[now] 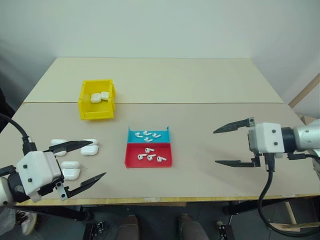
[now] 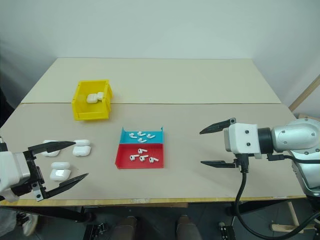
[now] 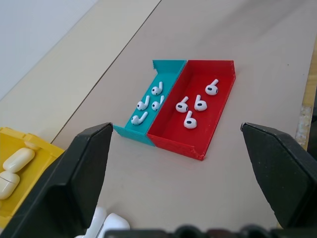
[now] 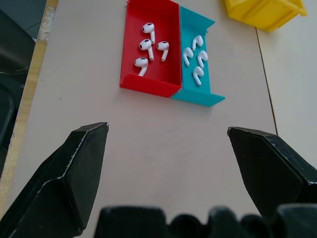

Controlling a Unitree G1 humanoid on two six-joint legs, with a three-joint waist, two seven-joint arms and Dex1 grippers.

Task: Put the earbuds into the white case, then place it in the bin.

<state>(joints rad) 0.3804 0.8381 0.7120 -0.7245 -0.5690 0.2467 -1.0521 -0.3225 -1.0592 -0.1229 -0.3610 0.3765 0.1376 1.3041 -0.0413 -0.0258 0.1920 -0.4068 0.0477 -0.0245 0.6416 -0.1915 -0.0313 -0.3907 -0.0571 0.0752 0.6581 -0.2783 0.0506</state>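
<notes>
Several earbuds [image 1: 149,135] lie in the blue half of a flat tray [image 1: 148,165], and several more earbuds [image 1: 150,156] lie in its red half. Several white cases [image 1: 89,149] rest on the table at the front left. The yellow bin [image 1: 96,114] stands further back on the left with white cases [image 1: 99,96] inside. My left gripper [image 1: 98,159] hovers open beside the loose cases, holding nothing. My right gripper [image 1: 215,147] hovers open to the right of the tray, also with nothing in it. Both wrist views look between the open fingers toward the tray [image 3: 173,143].
The beige table [image 1: 200,90] has a seam running across its middle. Its front edge [image 1: 165,201] lies just below both grippers. A wooden frame [image 1: 305,92] stands off the table's right side.
</notes>
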